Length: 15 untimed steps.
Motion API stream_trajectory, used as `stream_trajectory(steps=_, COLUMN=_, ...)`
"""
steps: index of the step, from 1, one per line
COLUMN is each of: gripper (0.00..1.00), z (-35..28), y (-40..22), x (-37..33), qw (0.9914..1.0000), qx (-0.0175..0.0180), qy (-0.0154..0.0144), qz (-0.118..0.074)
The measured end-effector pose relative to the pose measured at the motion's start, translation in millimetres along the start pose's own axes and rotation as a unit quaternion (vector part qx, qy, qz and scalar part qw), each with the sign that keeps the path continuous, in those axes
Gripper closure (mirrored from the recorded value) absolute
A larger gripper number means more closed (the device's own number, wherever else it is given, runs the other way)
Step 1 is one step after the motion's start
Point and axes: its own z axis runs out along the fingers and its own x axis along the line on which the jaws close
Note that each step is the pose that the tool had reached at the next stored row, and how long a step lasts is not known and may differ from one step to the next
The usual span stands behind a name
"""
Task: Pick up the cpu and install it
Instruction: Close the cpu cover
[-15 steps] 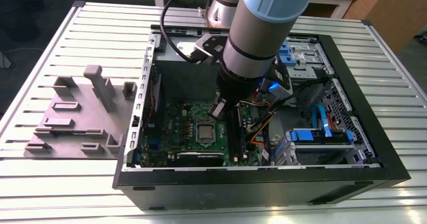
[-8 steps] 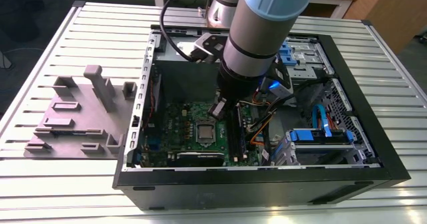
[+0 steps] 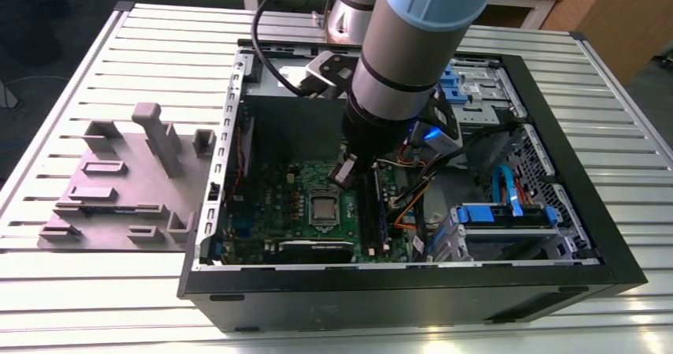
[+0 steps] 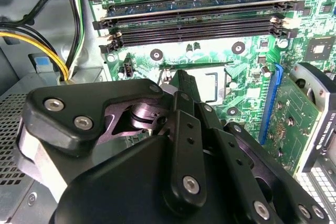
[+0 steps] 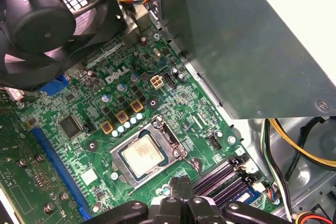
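Slatted metal tabletop carries the open computer case we are working in, with a grey fixture block lying beside it on the exterior view's left. We see the cpu already lying flat in its socket on the green motherboard, silvery top up, the metal frame around it apparently not yet clamped down. Just beside the socket run the black memory slots; farther off sit the fan and the grey power supply. We judge that a sideways nudge could shift the chip and bend the contacts beneath. Our gripper hovers just above the socket, its fingers drawn together with no chip between them, touching nothing that we can make out.
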Motion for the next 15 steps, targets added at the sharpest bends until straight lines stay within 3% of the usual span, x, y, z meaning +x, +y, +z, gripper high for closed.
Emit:
stream_trajectory(steps=5, gripper=0.9, z=-1.5, y=0.4, x=0.2, qw=1.0, qx=0.0012, qy=0.0015, qz=0.0)
stream_trajectory(steps=15, gripper=0.9, z=-8.4, y=0.8, x=1.5, qw=1.0, qx=0.0016, qy=0.0015, qz=0.0)
